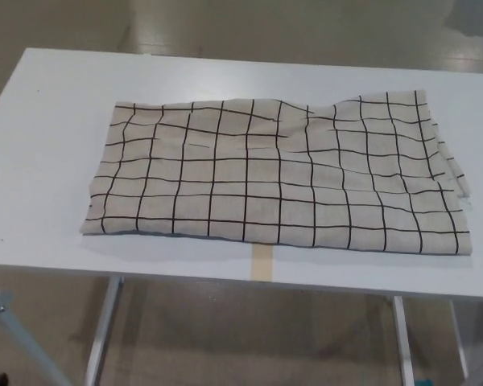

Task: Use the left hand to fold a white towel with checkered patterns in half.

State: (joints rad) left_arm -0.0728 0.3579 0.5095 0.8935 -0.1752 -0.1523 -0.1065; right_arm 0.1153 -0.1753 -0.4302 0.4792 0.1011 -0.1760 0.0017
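A white towel (278, 173) with a black checkered grid lies flat on the white table (48, 145), spread across its middle and right side. Its right edge shows stacked layers with a slight ruffle near the table's right end. The top edge is a little wavy. Only the tip of my left gripper shows in the head view, at the bottom left corner.
A strip of tan tape (262, 261) sticks out from under the towel's near edge at the table's front. Metal table legs (105, 330) stand below on a beige floor. The table's left part is bare white surface.
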